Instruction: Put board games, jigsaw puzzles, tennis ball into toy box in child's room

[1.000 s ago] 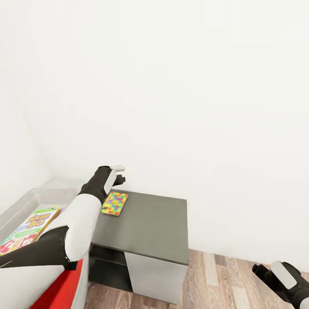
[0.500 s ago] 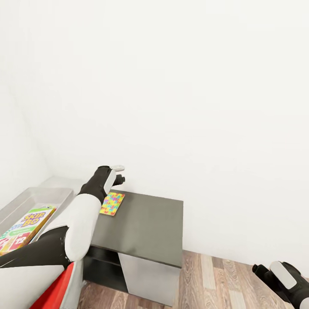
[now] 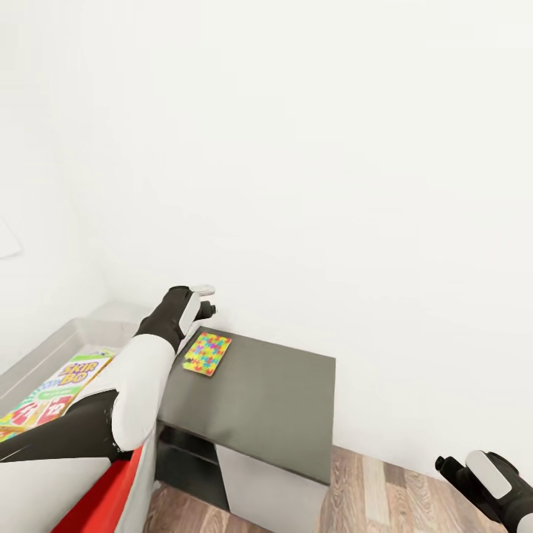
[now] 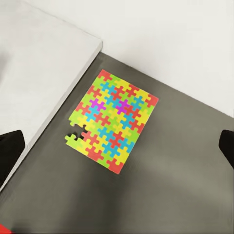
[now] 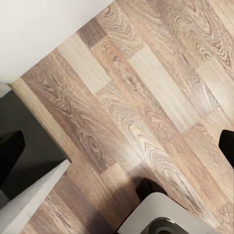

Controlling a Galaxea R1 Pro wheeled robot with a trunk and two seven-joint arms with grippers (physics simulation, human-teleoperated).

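One jigsaw puzzle (image 3: 208, 353) lies flat on the dark grey side unit (image 3: 274, 400) of the table, close to the wall. My left gripper (image 3: 205, 307) hovers just above and behind it, apart from it. In the left wrist view the jigsaw puzzle (image 4: 113, 122) sits between the spread fingers (image 4: 9, 151), so this gripper (image 4: 118, 146) is open and empty. The toy box (image 3: 74, 329) stands on the light desk top (image 4: 39, 63) at the left. The SKIP-BO board game (image 3: 63, 385) lies inside it. My right gripper (image 3: 463, 474) hangs low at the right, open over the floor.
White walls close off the back and left. Wooden floor (image 5: 146, 97) runs to the right of the side unit, whose corner (image 5: 29, 146) appears in the right wrist view. The robot's base (image 5: 161, 217) is beneath the right gripper. A red shape (image 3: 100, 496) lies under my left arm.
The whole picture drifted a little left, then right, so the camera moved. Both grippers hold their pose and stay open. The puzzle rests where it was.
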